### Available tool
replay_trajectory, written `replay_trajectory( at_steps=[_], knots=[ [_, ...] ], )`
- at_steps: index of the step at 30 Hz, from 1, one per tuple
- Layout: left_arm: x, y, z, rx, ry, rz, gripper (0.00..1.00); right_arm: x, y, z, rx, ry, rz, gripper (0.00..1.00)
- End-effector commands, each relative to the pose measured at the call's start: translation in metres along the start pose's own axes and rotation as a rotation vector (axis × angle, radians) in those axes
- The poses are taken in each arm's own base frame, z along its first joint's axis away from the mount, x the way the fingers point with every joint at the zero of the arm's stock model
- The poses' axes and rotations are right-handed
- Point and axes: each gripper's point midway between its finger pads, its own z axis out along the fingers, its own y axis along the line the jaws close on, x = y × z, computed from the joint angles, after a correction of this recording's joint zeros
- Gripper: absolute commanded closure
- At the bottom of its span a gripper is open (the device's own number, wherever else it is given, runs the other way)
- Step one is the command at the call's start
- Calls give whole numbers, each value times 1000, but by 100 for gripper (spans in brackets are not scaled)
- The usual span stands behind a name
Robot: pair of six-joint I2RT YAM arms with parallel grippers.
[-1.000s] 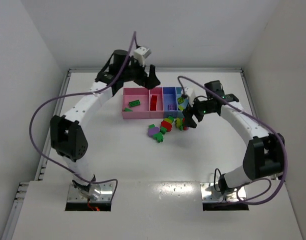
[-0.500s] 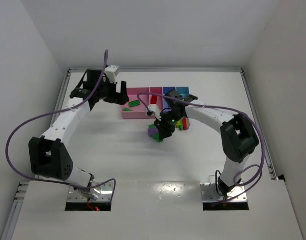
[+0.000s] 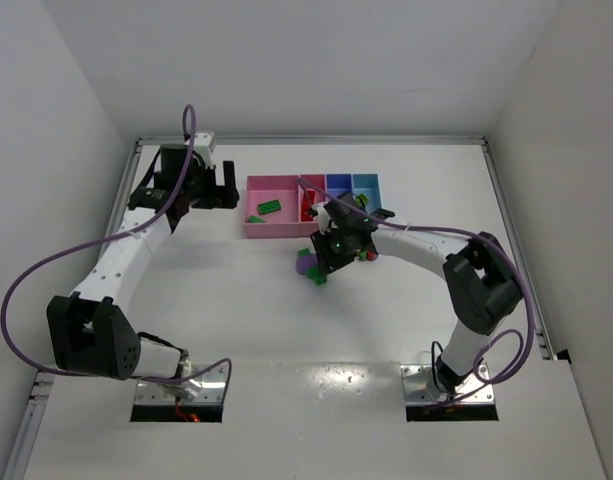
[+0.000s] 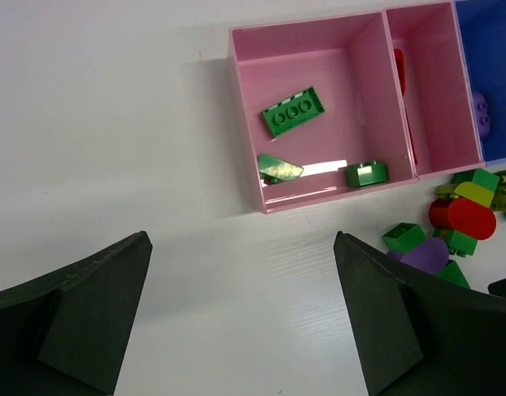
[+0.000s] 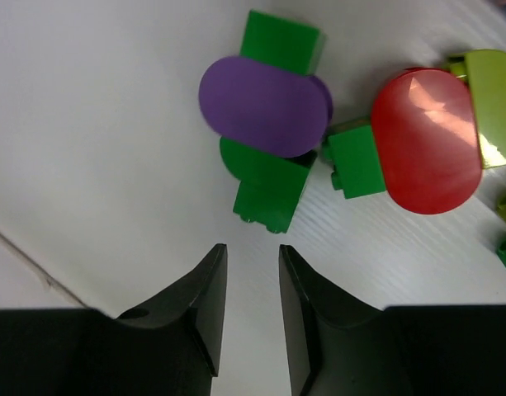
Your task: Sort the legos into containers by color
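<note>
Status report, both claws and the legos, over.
Left claw open, empty, near wide pink bin. Right claw partly open, empty, at purple-green stack. Three green legos and some others binned, rest loose. Red stack crowds it.

No writing we can read

We find no letters, numbers, brand marks or signs on anything in view. The bricks (image 5: 265, 106) show only plain colour, the studs of the green brick (image 4: 293, 110) are too small for us to make out any mark, and the walls of the bins (image 4: 236, 124) and the white table (image 4: 112, 124) carry no print that we can tell.
</note>
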Motion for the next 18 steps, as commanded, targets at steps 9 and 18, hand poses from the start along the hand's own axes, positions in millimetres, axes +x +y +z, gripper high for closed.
replay_trajectory(
  at_steps=[9, 18],
  knots=[
    [-6, 4, -3, -24, -34, -15, 0, -24, -2, 31, 89, -37, 158, 39],
    [-1, 6, 3, -26, -14, -17, 0, -10, -9, 40, 110, -7, 155, 42]
  ],
)
